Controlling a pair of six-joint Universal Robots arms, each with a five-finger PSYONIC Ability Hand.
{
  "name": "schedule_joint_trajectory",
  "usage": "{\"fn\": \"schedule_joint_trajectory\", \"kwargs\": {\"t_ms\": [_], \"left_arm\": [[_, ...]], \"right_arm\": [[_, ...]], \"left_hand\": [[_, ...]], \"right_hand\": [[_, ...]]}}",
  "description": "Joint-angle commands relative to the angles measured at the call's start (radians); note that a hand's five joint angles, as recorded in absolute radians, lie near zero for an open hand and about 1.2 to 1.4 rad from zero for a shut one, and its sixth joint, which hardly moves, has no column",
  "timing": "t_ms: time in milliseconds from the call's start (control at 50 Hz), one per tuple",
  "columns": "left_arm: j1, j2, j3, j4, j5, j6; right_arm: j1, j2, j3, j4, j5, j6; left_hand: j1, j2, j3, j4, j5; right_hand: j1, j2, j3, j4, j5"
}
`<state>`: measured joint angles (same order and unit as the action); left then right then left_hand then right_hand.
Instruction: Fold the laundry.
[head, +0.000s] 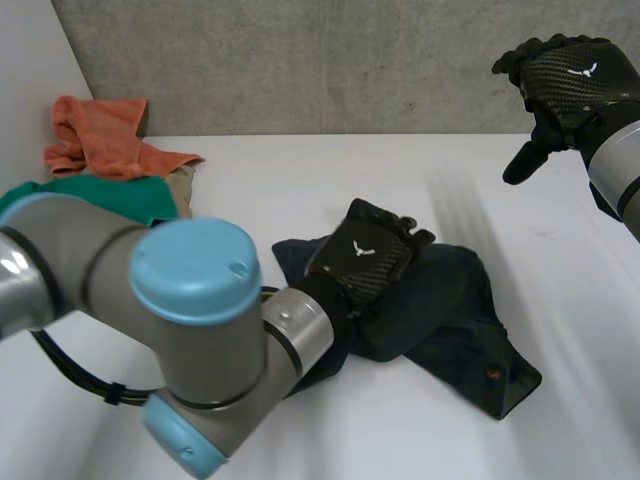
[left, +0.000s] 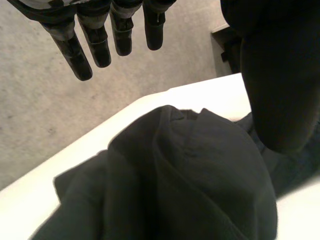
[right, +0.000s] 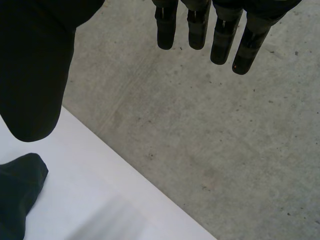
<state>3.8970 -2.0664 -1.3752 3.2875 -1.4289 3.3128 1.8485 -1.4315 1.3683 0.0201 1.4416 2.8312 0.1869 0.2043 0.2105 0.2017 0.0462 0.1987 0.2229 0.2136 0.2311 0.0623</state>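
Note:
A dark navy garment (head: 440, 320) lies crumpled in the middle of the white table (head: 400, 180). My left hand (head: 362, 255) hovers over its left part, palm down. In the left wrist view its fingers (left: 95, 42) are straight and apart from the thumb (left: 280, 85), open above the bunched dark garment (left: 190, 180), holding nothing. My right hand (head: 560, 85) is raised high at the far right, away from the garment. Its fingers (right: 220, 30) hang straight and empty in the right wrist view, with a tip of the garment (right: 17, 190) below the thumb (right: 35, 75).
At the table's far left lies a pile of other laundry: an orange cloth (head: 105, 135), a green cloth (head: 120, 192) and a tan piece (head: 182, 185). A grey concrete floor shows beyond the table's far edge.

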Motion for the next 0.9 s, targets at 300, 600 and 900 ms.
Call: {"fn": "schedule_joint_trajectory", "kwargs": {"t_ms": [300,600,900], "left_arm": [[0.269,0.155,-0.145,-0.052,-0.064,0.014],[0.256,-0.214,0.154,-0.112,-0.021,0.013],[0.234,-0.374,0.433,-0.059,-0.037,0.043]], "right_arm": [[0.015,0.182,-0.055,0.285,-0.05,-0.184],[-0.02,0.526,-0.252,0.284,-0.132,-0.188],[-0.008,0.592,-0.287,-0.029,-0.135,-0.242]], "left_hand": [[0.038,0.021,0.015,0.024,0.004],[0.071,0.053,0.047,0.056,0.037],[1.209,1.192,1.186,1.195,1.176]], "right_hand": [[-0.023,-0.047,-0.038,-0.055,-0.061],[-0.02,-0.044,-0.035,-0.052,-0.058],[1.198,1.173,1.183,1.165,1.159]]}}
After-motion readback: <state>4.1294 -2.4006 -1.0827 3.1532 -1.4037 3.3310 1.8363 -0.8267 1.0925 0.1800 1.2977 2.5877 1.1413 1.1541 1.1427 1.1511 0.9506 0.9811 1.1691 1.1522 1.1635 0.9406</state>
